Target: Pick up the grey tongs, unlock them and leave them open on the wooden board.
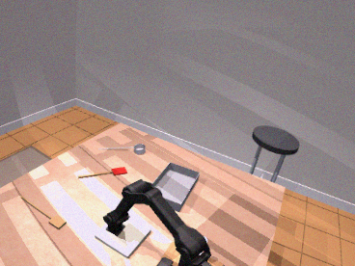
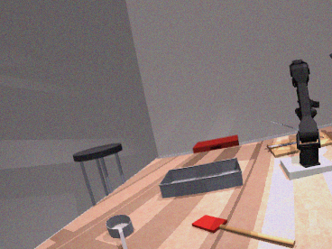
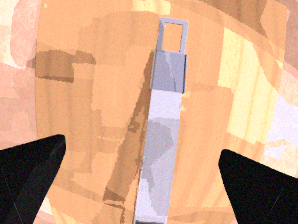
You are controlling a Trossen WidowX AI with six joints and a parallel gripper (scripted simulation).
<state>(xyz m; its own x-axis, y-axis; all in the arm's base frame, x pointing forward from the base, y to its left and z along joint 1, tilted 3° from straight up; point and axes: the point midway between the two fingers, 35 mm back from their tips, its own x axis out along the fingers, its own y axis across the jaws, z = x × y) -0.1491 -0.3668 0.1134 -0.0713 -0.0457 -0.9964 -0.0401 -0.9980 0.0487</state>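
Observation:
The grey tongs (image 3: pixel 167 72) (image 2: pixel 281 145) are on the wooden board (image 3: pixel 100 30) (image 2: pixel 275 152), with their hinge and end loop at the top of the wrist view. One arm lies along the board in the exterior view, and a second thin grey line stands above it, apart at its outer end; the arm hides the hinge there. In the wrist view the shadow spreads away from the tongs. My gripper (image 3: pixel 144 152) is wide open above the board, one finger on each side of the tongs, with a gap on both sides. The roasting tin (image 1: pixel 184 170) (image 2: pixel 203 184) holds nothing visible.
The arm's base stands on a white plate (image 1: pixel 127 252) (image 2: pixel 293 173). A red spatula (image 1: pixel 120 171) (image 2: pixel 209 222), a wooden spatula (image 1: pixel 58 222) and a small grey pan (image 1: pixel 139 148) (image 2: pixel 119 226) lie on the table. A red block (image 2: pixel 216 144) is beyond the tin; a stool (image 1: pixel 275 139) (image 2: pixel 97 152) stands off the table.

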